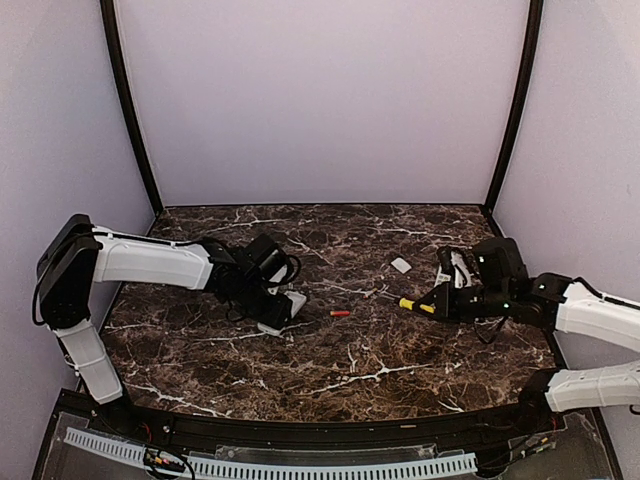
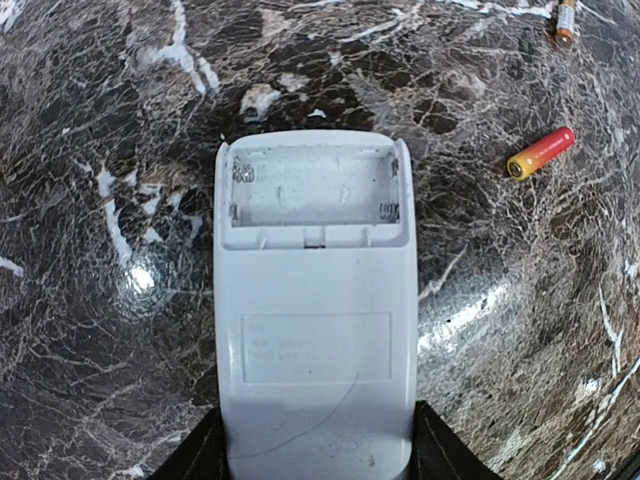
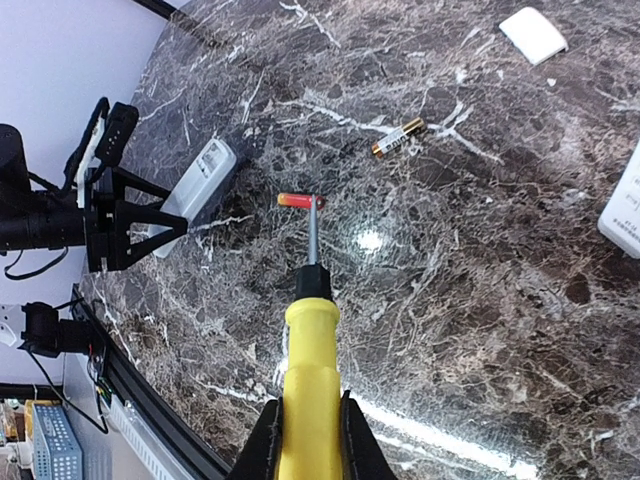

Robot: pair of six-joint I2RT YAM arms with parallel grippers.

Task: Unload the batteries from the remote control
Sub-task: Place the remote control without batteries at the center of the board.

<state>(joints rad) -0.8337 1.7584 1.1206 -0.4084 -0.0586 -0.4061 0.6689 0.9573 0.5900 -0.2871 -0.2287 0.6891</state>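
1. Evidently near the end of the unloading. Found the pale grey plastic remote control (image 2: 315, 330) held back-side up, low over the dark veined marble table (image 2: 80, 300). Judged to be posed so that the open battery compartment (image 2: 315, 190) faces the wrist camera and stays reachable from the right.
2. Checked the battery compartment: bare plastic floor, metal contacts at the corners, no cell inside.
3. Noted the left gripper (image 2: 315, 465) clamped across the lower body of the remote control, with one dark finger (image 2: 195, 455) on each flank. Jaws at a middling spread, set by the body's width. Gripped at the end away from the bay, probably to leave it unobstructed.
4. Located the slim red battery with a yellow end (image 2: 540, 152) lying loose on the table, near the compartment's right corner but apart from the remote control. Located a second, gold-toned battery (image 2: 565, 20) farther off, at the top edge of the left wrist view, also loose.
5. Noted the right gripper (image 3: 310, 440) closed narrow and firm on the yellow-handled screwdriver (image 3: 312, 380), shaft aimed toward the left arm. Presumably held ready as a prying tool.
6. Seen from the right wrist, tip lined up with the red battery. Per the top view, well short of it, so judged no contact.
7. Spotted a small flat white back cover (image 3: 533, 35) toward the far side of the table, clear of both arms.
8. Judged both cells out of this remote control.
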